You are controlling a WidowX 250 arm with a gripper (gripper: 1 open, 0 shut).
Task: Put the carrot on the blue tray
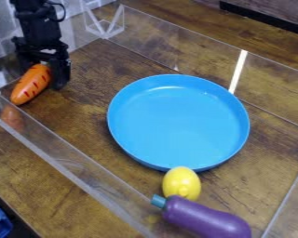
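Note:
The orange carrot [30, 85] lies on the wooden table at the far left, its tip pointing toward the lower left. My black gripper [42, 67] points straight down over the carrot's upper end, jaws open, with a finger on either side of it. I cannot tell whether the fingers touch the carrot. The blue tray [179, 122] sits in the middle of the table, well to the right of the carrot, with nothing on it.
A yellow lemon [181, 182] and a purple eggplant [204, 218] lie just below the tray's near rim. Clear acrylic walls [64, 160] border the work area along the front left, the right and the back.

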